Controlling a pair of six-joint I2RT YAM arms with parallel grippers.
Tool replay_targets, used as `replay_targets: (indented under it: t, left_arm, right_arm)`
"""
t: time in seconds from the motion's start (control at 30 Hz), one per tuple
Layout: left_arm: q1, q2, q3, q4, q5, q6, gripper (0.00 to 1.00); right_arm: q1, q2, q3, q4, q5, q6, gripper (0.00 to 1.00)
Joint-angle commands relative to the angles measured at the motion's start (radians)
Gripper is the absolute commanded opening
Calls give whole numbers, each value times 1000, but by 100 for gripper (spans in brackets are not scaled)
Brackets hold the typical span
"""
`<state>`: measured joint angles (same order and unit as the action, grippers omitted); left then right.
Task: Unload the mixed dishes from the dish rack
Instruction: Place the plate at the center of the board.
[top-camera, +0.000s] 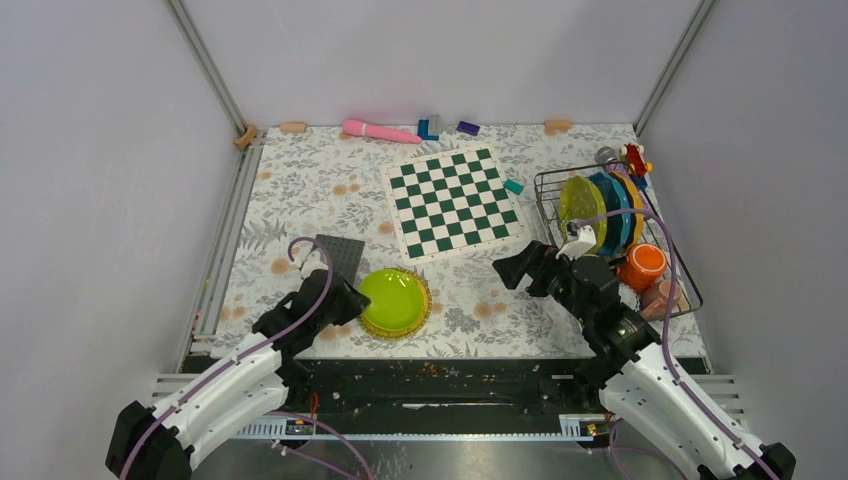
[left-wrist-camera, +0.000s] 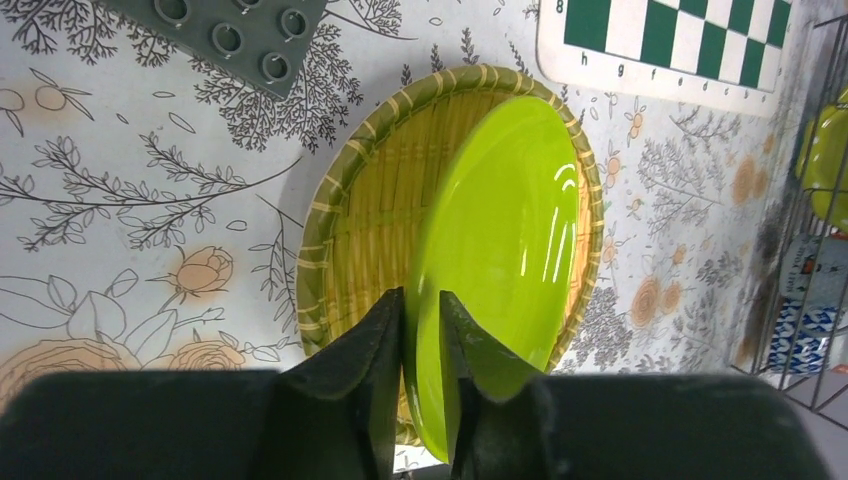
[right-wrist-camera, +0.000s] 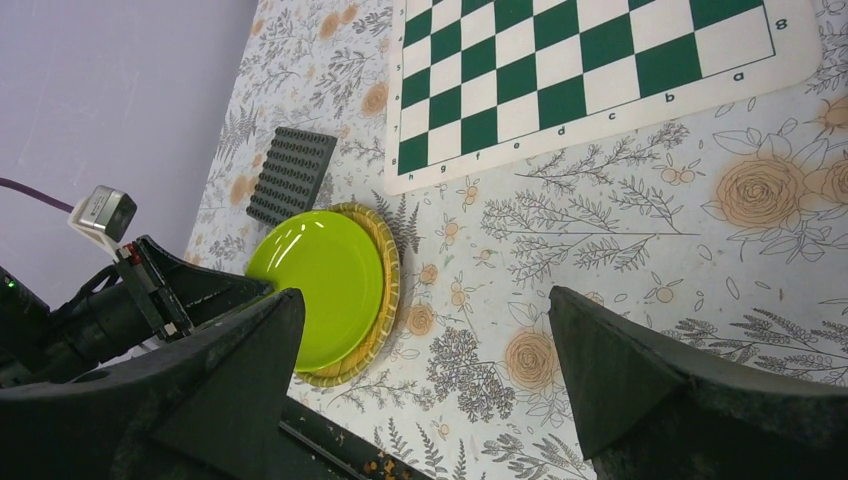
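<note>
Plate (lime) in L gripper; R gripper wide.

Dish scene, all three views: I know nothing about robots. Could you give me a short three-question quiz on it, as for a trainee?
1. True or false: the right pincer is open and empty.
2. The lime plate sits on: A) the chessboard; B) a woven tray; C) the rack.
3. Which pincer has the lime plate's rim between its fingers?
Key: 1 true; 2 B; 3 the left pincer.
</note>
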<state>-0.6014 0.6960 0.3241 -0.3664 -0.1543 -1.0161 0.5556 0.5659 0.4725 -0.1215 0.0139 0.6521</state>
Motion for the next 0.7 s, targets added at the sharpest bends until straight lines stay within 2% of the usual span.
replay_targets:
  t: [0.0, 0.43, 0.57, 0.67]
  left_arm:
    - [8, 0, -5, 35, -18, -7, 23]
    - [10, -7, -3, 5, -34, 1, 47]
    - [9, -10, -3, 2, -37, 5, 61]
    - [9, -15, -1, 1, -34, 9, 68]
  right_arm:
    - [6, -19, -5, 46, 50, -25, 99]
    - [6, -8, 7, 19, 97, -52, 100]
    - [6, -3, 8, 15, 99, -59, 100]
    - [6, 0, 13, 10, 103, -63, 100]
